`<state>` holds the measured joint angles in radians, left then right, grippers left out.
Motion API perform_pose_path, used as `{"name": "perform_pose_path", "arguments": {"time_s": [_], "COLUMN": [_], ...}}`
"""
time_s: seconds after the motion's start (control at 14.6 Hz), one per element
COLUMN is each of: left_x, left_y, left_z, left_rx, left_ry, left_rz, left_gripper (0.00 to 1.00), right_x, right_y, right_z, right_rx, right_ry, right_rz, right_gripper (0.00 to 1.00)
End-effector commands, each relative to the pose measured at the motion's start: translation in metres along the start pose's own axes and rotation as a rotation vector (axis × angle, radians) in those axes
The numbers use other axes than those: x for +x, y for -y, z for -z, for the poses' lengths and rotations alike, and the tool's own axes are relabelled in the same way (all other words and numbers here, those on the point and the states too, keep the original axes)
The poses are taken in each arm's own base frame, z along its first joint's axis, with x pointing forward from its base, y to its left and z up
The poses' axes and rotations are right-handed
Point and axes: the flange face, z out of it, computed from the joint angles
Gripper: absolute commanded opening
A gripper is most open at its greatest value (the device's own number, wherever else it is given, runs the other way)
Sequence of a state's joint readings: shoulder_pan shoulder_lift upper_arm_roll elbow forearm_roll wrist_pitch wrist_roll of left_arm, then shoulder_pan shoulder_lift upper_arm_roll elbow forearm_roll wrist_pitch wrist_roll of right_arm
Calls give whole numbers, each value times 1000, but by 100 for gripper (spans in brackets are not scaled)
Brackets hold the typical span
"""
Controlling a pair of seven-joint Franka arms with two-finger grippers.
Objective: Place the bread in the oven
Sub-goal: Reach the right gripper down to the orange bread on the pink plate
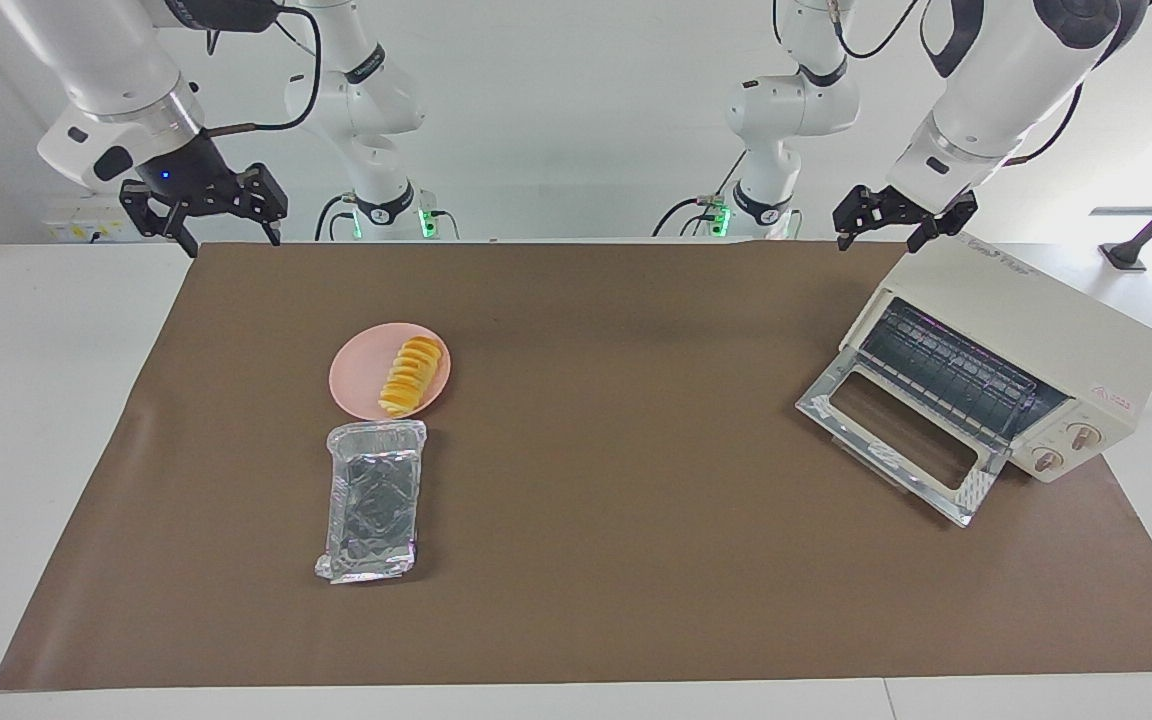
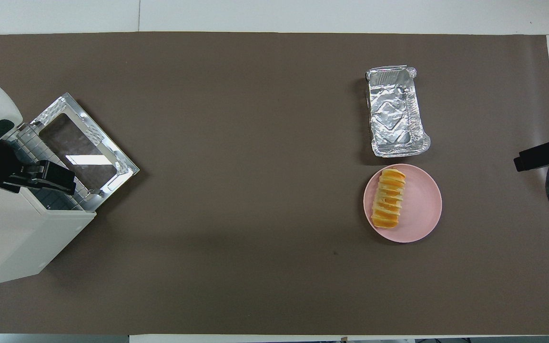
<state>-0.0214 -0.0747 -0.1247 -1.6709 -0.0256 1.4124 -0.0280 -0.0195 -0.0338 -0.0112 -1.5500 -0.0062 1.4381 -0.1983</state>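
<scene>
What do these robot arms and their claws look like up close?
Both arms are glossy white tubes with black joint bands and black cables looping alongside. The right gripper is a black two-finger claw with a small blue light on its wrist; the left gripper is a matching black claw. Green lights glow at the bases.

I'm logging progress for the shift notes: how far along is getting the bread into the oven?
Done: the oven door is already dropped open, rack exposed. In hand: nothing; the left claw hangs open above the oven and the right claw waits open at the table's edge. Left: everything else. The bread lies on the pink plate, beside the empty foil tray, and must be picked up and carried to the rack.
</scene>
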Motion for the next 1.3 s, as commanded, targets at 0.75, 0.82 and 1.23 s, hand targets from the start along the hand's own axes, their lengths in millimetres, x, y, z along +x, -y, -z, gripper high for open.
{"name": "perform_pose_path", "arguments": {"time_s": [0.75, 0.82, 1.23], "left_x": [-4, -4, -4], "left_y": [1, 1, 1], "left_z": [4, 4, 4], "left_rx": [-12, -12, -12], "left_ry": [-15, -15, -15], "left_rz": [-8, -8, -8], "left_gripper": [100, 100, 100], "right_x": [-24, -23, -9], "right_y": [42, 58, 129], "right_z": [-87, -111, -239], "right_rx": [3, 2, 3], "right_ry": [-47, -46, -85], "right_rz": [11, -12, -107], "right_gripper": [100, 100, 100]}}
